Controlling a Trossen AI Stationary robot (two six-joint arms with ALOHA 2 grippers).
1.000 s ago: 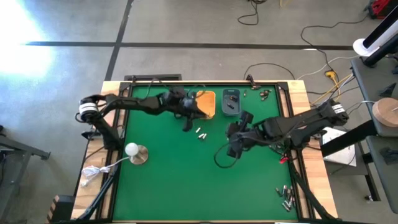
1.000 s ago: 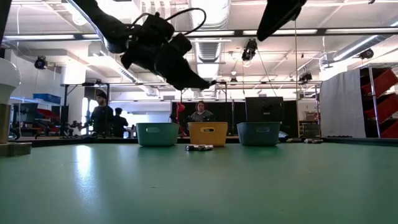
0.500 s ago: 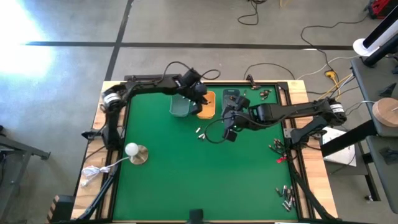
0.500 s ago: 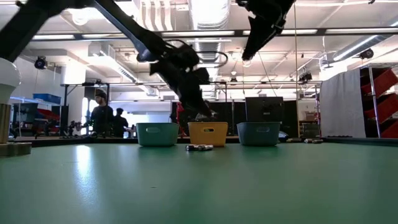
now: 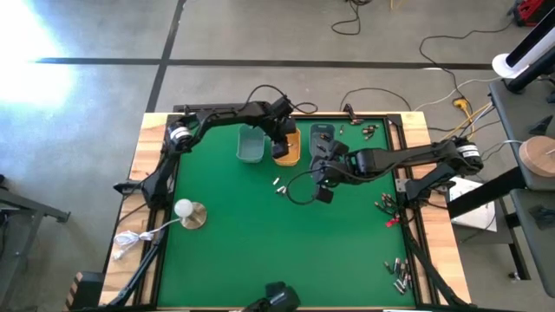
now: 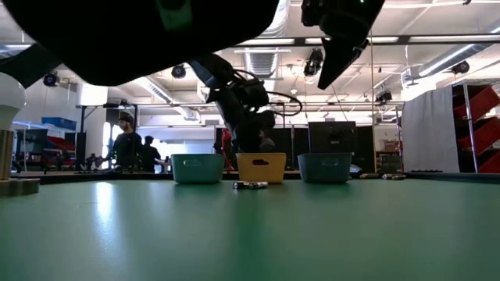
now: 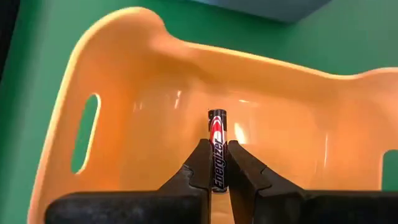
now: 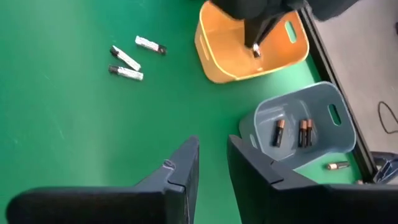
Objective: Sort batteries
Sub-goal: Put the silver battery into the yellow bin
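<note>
I have my left claw pinched tight on a slim black cylindrical battery with a red band, gripped around its middle and lower part so that only about the top third of it sticks out past my fingertips, and I am holding it directly above the hollow of the orange plastic tray with the cut-out handles, which looks bare inside from what I can see. In the overhead view that claw sits over the orange tray, which stands between the pale teal tray and the grey-blue tray along the far edge of the green tabletop. So I judge the step in hand to be the drop: this cell is over its bin and not yet let go. The next move, as I read it, is simply to part these fingers and let the battery fall, keeping low enough that it does not bounce out over the rim. My right claw hangs above the tabletop just beside the grey-blue tray, its fingers drawn narrow with a slim gap and nothing between them; three dark cells already lie in that tray. Three loose silvery batteries lie apart on the green near the orange tray, and I expect one of those to be my right claw's next pick, which calls for opening wider and lining up across a cell.
</note>
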